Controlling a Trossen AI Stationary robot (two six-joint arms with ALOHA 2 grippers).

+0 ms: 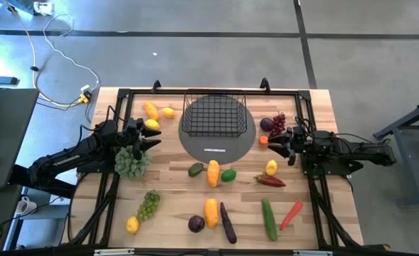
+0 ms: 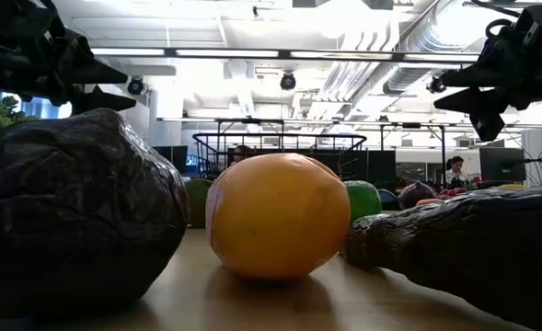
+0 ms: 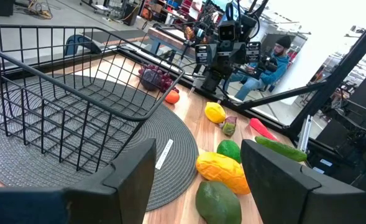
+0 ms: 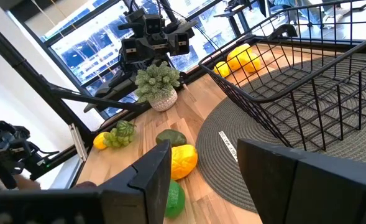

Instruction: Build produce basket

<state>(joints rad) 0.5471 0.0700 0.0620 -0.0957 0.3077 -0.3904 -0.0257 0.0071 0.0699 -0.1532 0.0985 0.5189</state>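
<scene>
**Basket empty, both arms poised and unloaded**

You have not started filling yet. The basket [image 1: 214, 115] sits on the round grey mat [image 1: 216, 142] at the far middle of the table, and the wrist views show nothing on its wire floor. All the produce lies loose on the wood: two lemons [image 1: 161, 118] and an orange piece [image 1: 150, 110] by the basket's left side, purple grapes [image 1: 277, 122] to its right, an avocado [image 1: 195, 169], a mango-like yellow fruit [image 1: 213, 173] and a lime [image 1: 228, 175] just in front of the mat, and green grapes [image 1: 149, 205], an aubergine [image 1: 227, 222], a cucumber [image 1: 268, 218] and a red pepper [image 1: 291, 215] along the near edge. By my reading, the whole job is left.

Your left gripper [image 1: 146, 139] hovers above the table left of the mat, beside a small potted plant [image 1: 131, 162], fingers spread and holding nothing. Your right gripper [image 1: 281, 144] hangs right of the mat, near the purple grapes and a small orange fruit [image 1: 263, 140], its fingers also parted and bare. Both point inward toward the basket.
</scene>
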